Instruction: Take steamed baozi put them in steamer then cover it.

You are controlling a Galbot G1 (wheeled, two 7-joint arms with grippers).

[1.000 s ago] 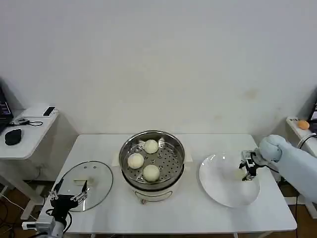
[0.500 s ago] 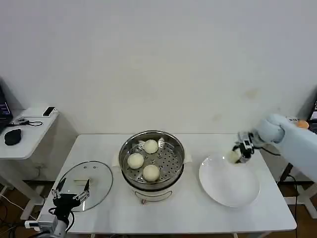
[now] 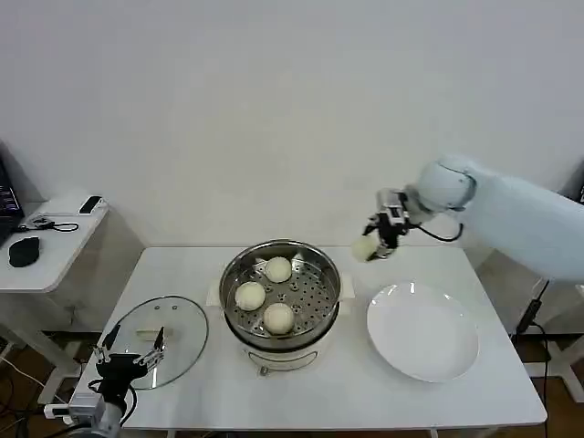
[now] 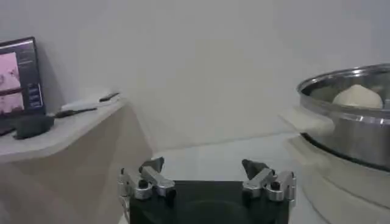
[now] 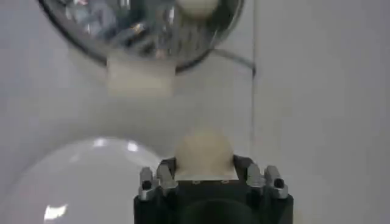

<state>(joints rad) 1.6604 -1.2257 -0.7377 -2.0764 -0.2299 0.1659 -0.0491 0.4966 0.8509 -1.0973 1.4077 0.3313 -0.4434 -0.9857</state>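
The steel steamer (image 3: 235, 274) stands mid-table with three baozi on its perforated tray: one at the back (image 3: 278, 269), one on the left (image 3: 249, 295), one at the front (image 3: 278, 317). My right gripper (image 3: 372, 243) is raised in the air, right of the steamer's rim, shut on a fourth baozi (image 3: 365, 248). In the right wrist view that baozi (image 5: 203, 153) sits between the jaws of the right gripper (image 5: 203, 165), with the steamer (image 5: 85, 30) beyond. The glass cover (image 3: 187, 339) lies flat at the table's left front. My left gripper (image 3: 130, 354) hovers open at the cover's near edge; the left wrist view shows the left gripper (image 4: 207, 178) with nothing in it.
A bare white plate (image 3: 422, 330) lies on the table's right side, below the raised right arm. A small side table (image 3: 50, 239) with a black mouse and small devices stands at the far left. A white wall closes off the back.
My right gripper lifted the baozi off the white plate and carried it up and left, towards the steamer. The left gripper barely moved.
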